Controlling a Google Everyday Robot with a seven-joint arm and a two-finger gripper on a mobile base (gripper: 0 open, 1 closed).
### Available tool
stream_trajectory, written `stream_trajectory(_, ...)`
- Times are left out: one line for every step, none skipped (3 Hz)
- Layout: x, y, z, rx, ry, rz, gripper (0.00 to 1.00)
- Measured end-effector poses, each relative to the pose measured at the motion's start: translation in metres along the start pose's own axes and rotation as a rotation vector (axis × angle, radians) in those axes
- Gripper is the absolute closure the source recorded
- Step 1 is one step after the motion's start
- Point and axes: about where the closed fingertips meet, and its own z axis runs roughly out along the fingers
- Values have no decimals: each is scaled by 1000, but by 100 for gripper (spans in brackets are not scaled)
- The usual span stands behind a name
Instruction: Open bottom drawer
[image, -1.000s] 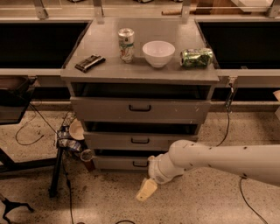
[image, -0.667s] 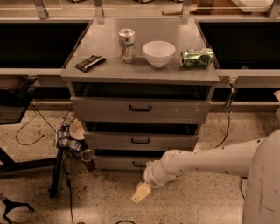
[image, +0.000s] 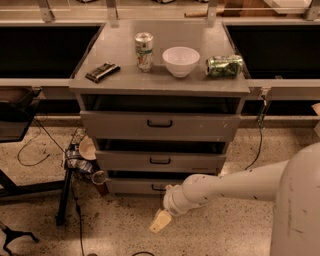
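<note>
**Labels.** The upright can has a white and green label, and the can lying on its side has green print. The writing on both is too small to read.

**Task item.** The bottom drawer is the lowest of three fronts in the grey cabinet, just above the floor. Its black handle is partly hidden by the arm, which also covers the right half of the front. A dark gap runs along the top edge of this front, as it does above the middle drawer and the top drawer.

**Gripper.** The gripper hangs low in front of the bottom drawer, below the handle and close to the floor. It tilts down and to the left. Whether it is released or clenched cannot be told. It holds nothing visible.

**Clearance.**
- Open floor lies in front of the cabinet and to the left of the gripper.
- Farther left, a black stand and loose cables take up floor beside the cabinet's lower left corner.

**Materials and shapes.**
- The cabinet is matt grey metal with flat rectangular fronts.
- The bowl is white, round and smooth, and stands between the two cans.
- A flat dark bar-shaped object lies near the top's left edge.
- The arm is a white, scuffed tube, and the gripper tip is cream.
- The floor is speckled beige.
</note>
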Motion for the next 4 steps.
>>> stream_trajectory(10, -7, 39, 25, 7, -72, 0)
stream_trajectory(15, -25, 91, 72, 1, -136, 0)
stream_trajectory(18, -57, 149, 111, 15, -153, 0)
stream_trajectory(18, -57, 150, 111, 15, -153, 0)
